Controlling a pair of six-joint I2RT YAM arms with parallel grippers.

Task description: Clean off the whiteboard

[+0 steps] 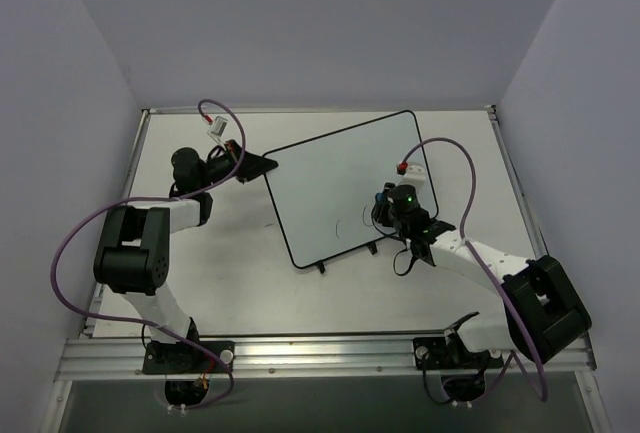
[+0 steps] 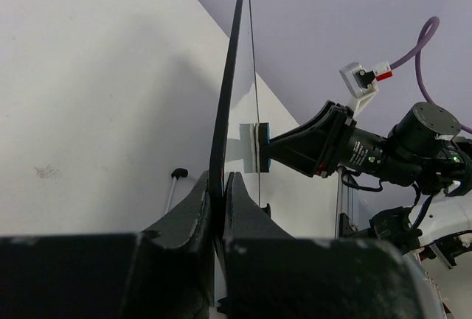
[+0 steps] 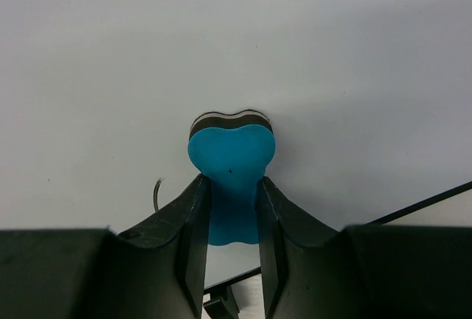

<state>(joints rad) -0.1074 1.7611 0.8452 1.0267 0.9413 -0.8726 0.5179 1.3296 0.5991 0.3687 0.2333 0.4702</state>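
Note:
The whiteboard (image 1: 330,168) is tilted up on its lower edge on the table, its black frame and two small feet toward the arms. My left gripper (image 1: 262,166) is shut on the board's left corner; in the left wrist view the board (image 2: 230,90) runs edge-on between the fingers of that gripper (image 2: 219,186). My right gripper (image 1: 385,208) is shut on a blue eraser (image 3: 231,158), which is pressed flat on the white surface (image 3: 332,61). A short black curved mark (image 3: 157,192) sits just left of the eraser, also visible as a faint stroke (image 1: 350,225).
The white table (image 1: 210,273) is walled in on three sides. A metal rail (image 1: 320,353) carrying both arm bases runs along the near edge. Purple cables (image 1: 75,238) loop off each arm. The board's feet (image 1: 322,266) point toward the rail.

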